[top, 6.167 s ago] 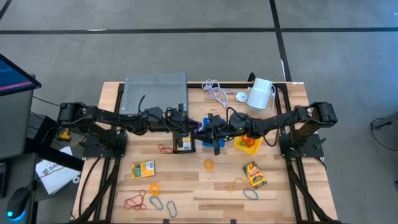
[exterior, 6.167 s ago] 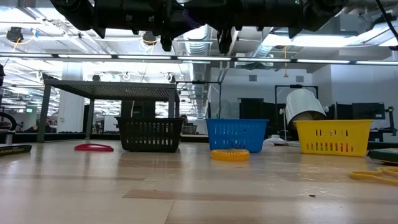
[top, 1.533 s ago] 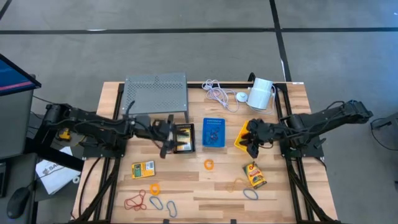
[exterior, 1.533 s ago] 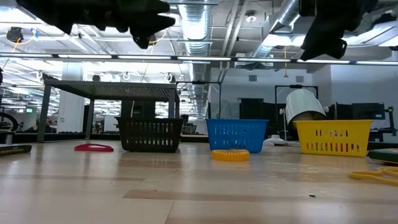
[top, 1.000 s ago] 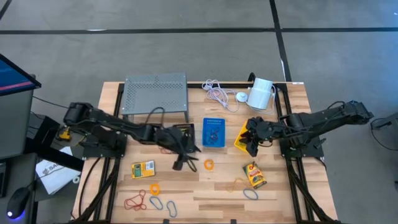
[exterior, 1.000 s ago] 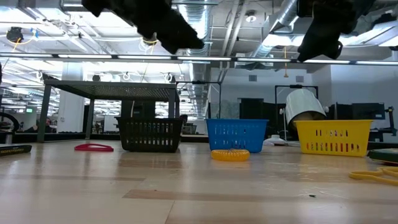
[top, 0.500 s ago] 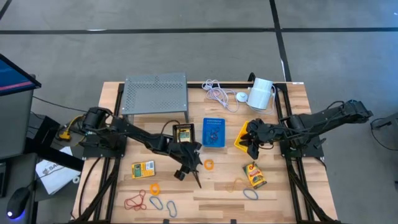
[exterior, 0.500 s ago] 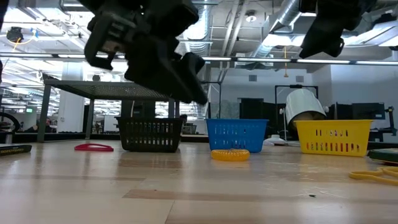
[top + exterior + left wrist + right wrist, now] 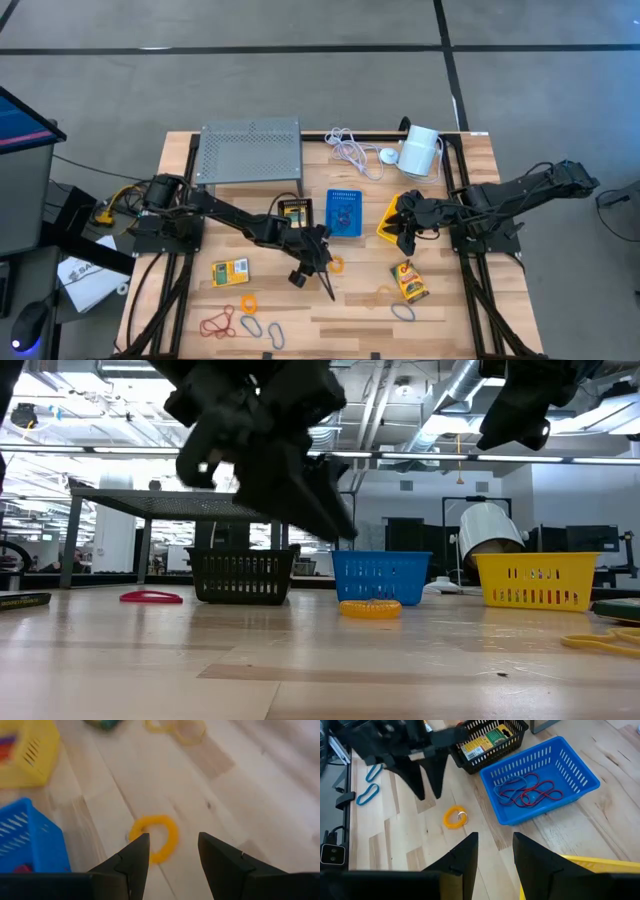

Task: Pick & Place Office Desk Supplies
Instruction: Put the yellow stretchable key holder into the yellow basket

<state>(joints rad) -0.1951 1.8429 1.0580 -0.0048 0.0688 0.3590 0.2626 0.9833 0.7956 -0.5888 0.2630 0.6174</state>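
Reach is what changed most: a second and a half ago the left gripper (image 9: 322, 277) sat beside the black bin (image 9: 295, 221); now its arm stretches out across the table and the gripper hovers above the orange coiled loop (image 9: 336, 265). In the left wrist view that loop (image 9: 154, 838) lies flat on the wood just ahead of the two dark fingers (image 9: 130, 861), which stand part-open and empty. This looks like the approach to the next pick, with no contact yet.

The right gripper (image 9: 406, 232) is now over the yellow bin (image 9: 390, 218), jaws narrowly apart and holding nothing.

Three small bins are slatted plastic baskets. The black one holds a yellow card packet (image 9: 489, 740); the blue bin (image 9: 539, 779) holds thin red and blue rubber loops (image 9: 527, 790). More packets (image 9: 230, 271) and loops (image 9: 217, 324) lie scattered on the pale, planked wooden table (image 9: 300, 310).
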